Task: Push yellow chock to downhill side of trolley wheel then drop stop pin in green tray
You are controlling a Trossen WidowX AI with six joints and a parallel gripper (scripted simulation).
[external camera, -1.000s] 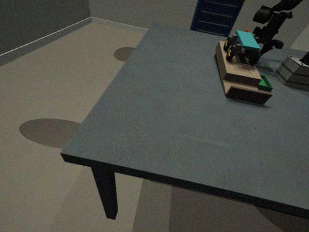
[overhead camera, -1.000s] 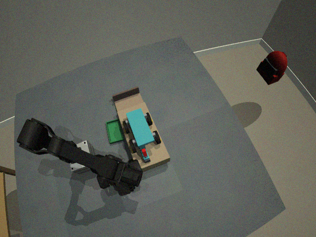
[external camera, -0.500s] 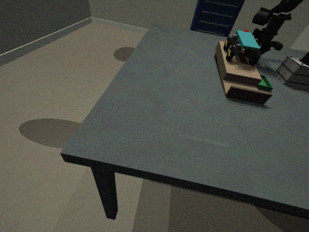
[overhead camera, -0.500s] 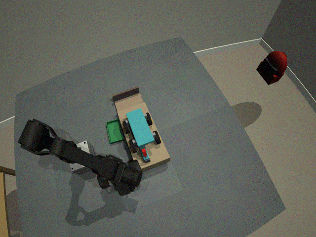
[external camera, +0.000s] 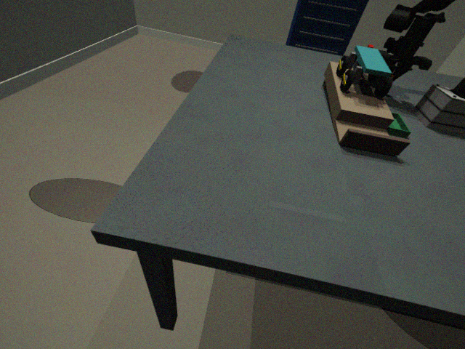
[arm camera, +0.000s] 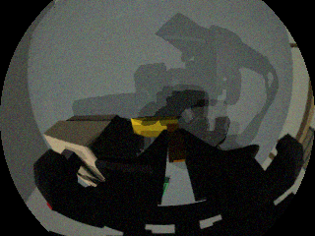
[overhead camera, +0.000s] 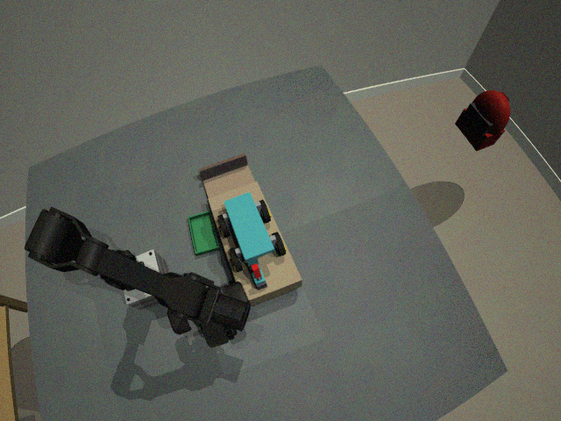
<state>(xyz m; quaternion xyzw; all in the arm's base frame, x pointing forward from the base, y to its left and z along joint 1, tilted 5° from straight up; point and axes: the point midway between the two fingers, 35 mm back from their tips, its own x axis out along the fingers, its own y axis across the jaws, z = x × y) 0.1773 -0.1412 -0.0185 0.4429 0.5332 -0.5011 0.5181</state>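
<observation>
The yellow chock [arm camera: 150, 127] is on the table beside the ramp's uphill end in the wrist view. My gripper [arm camera: 172, 132] is shut on its orange handle [arm camera: 177, 147]. The arm hides the chock in the top view. The trolley, with a turquoise top [overhead camera: 248, 226] [external camera: 373, 59] and black wheels, stands on the wooden ramp [overhead camera: 283, 272] [external camera: 366, 105] [arm camera: 81, 134]. The red-headed stop pin [overhead camera: 256, 270] [external camera: 370, 46] stands upright at its uphill end. The green tray [overhead camera: 203, 233] [external camera: 399, 126] [arm camera: 166, 187] lies beside the ramp, on the robot base's side.
The robot's pale base [overhead camera: 155, 259] [external camera: 445, 98] stands beyond the tray from the ramp. A dark end board [overhead camera: 223, 167] [external camera: 375, 142] crosses the ramp's low end. The ramp's uphill end is close to the gripper. A blue cabinet [external camera: 326, 24] stands behind the table.
</observation>
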